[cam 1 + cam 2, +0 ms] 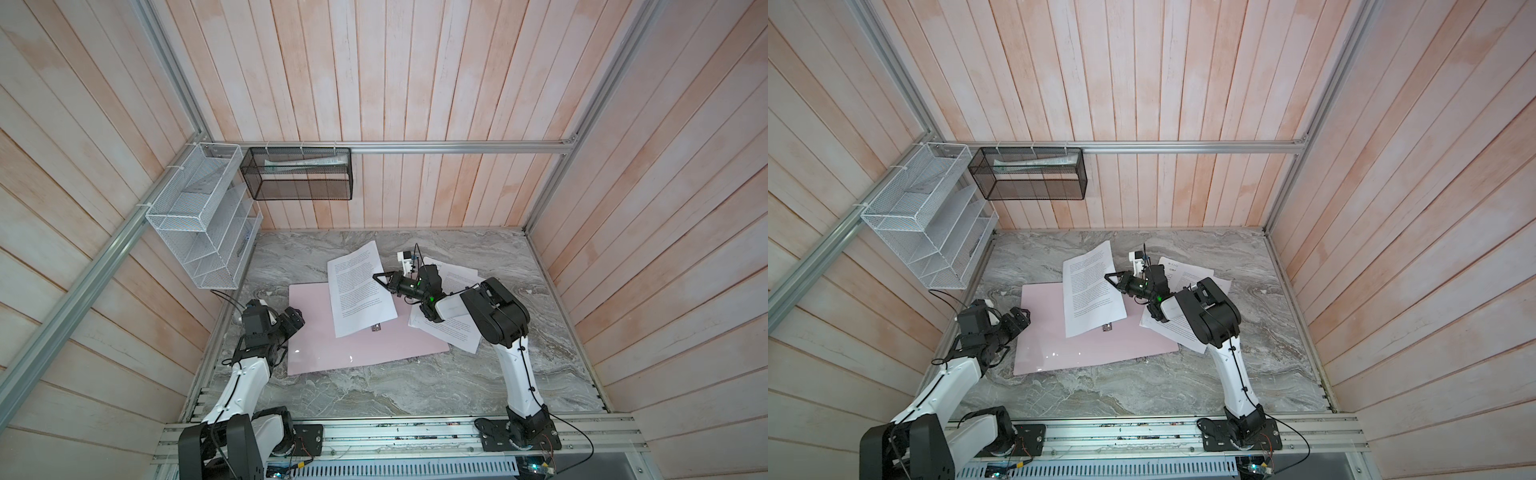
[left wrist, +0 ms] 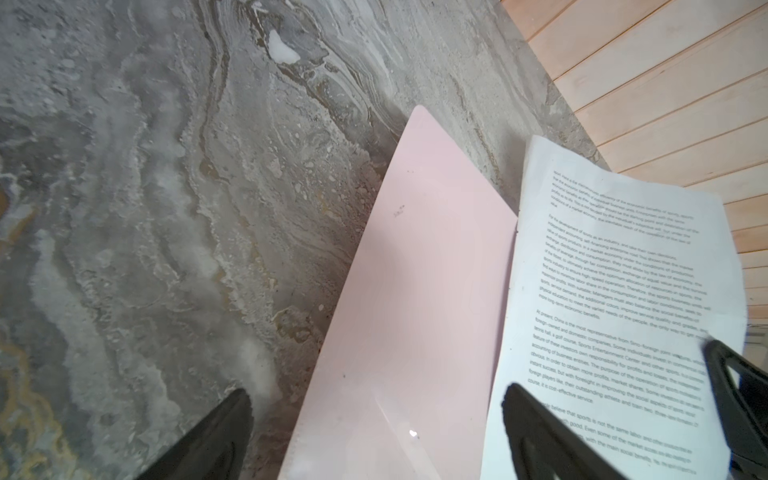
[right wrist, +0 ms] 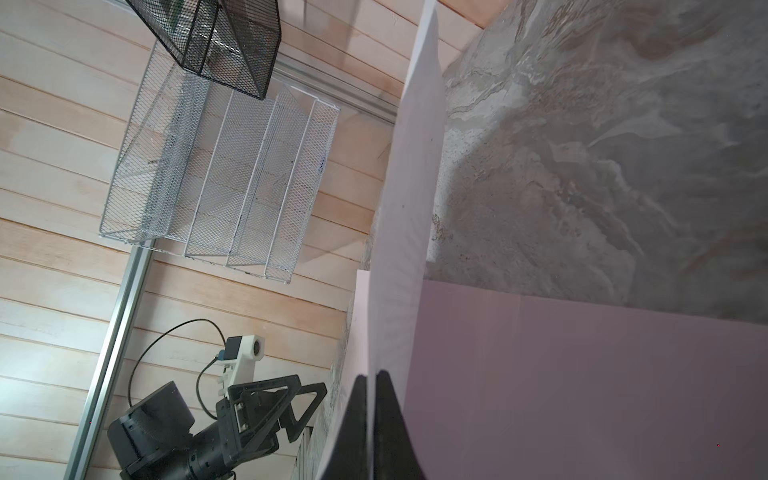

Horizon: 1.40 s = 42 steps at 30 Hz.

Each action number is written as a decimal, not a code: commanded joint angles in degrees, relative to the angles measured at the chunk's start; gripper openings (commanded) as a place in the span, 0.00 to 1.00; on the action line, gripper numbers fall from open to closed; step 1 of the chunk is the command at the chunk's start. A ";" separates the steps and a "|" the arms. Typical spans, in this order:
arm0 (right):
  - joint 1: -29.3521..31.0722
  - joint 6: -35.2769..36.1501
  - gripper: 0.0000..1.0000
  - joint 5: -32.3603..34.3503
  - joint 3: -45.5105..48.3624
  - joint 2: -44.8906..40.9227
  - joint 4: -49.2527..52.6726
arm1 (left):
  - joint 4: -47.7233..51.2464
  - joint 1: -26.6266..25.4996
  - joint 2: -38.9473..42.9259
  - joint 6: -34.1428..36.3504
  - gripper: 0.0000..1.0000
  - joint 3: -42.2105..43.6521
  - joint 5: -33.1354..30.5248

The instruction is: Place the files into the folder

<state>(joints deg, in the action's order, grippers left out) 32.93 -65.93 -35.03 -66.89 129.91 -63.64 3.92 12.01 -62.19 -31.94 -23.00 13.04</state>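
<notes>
My right tool [image 1: 376, 277] is pinched shut on the right-hand edge of one printed sheet [image 1: 359, 291], holding that edge up off the bench [image 1: 374, 395] so the paper curves and hangs over the far half of the open folder [image 1: 332, 353]. My left tool [image 1: 296, 319] stands wide open with nothing in it, low at the folder's left edge. The sheet is feather-light and floppy: it bends under its own weight, so I judge that a thin edge pinch like this one is the only sensible hold, and that it will flutter or slide if let go too high. Its near corner reaches down beside the silver clip [image 1: 376, 328]; whether it touches the cover there I cannot tell. The folder lies flat and spread open in the middle of the bench. It is glossy, stiffer than the paper and probably slick, so a sheet could skate across it. The loose sheets [image 1: 455, 334] waiting their turn lie at the folder's right edge, under my right arm. They look hard to lift from flat except by a corner or an overhanging edge.
</notes>
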 commanded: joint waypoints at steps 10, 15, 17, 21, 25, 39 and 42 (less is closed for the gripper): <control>1.90 3.40 0.00 2.93 2.13 0.35 1.55 | -5.79 0.46 -7.51 -0.71 0.94 1.02 3.79; 2.57 2.91 0.00 3.64 3.47 0.55 0.75 | -8.76 0.47 -9.13 -1.36 0.92 1.71 7.02; 2.84 3.00 0.00 3.77 3.93 0.52 0.43 | -9.28 0.47 -9.35 -1.28 0.91 1.91 7.66; 3.27 3.09 0.00 3.83 4.72 0.61 -0.20 | -9.86 0.47 -9.47 -1.17 0.91 2.08 8.58; 3.93 3.76 0.00 2.82 4.65 1.04 -0.97 | -10.42 0.46 -9.55 -1.10 0.91 2.30 9.02; 3.30 11.66 0.00 -9.86 1.48 0.55 7.53 | -11.31 0.45 -10.34 -0.84 0.90 2.42 10.32; 3.37 11.50 0.00 -9.41 2.77 0.13 7.36 | -11.54 0.45 -10.33 -0.84 0.90 2.52 10.34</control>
<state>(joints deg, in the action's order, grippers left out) 36.60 -56.16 -42.33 -64.40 130.10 -58.17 -6.00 12.34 -72.01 -32.99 -21.41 22.28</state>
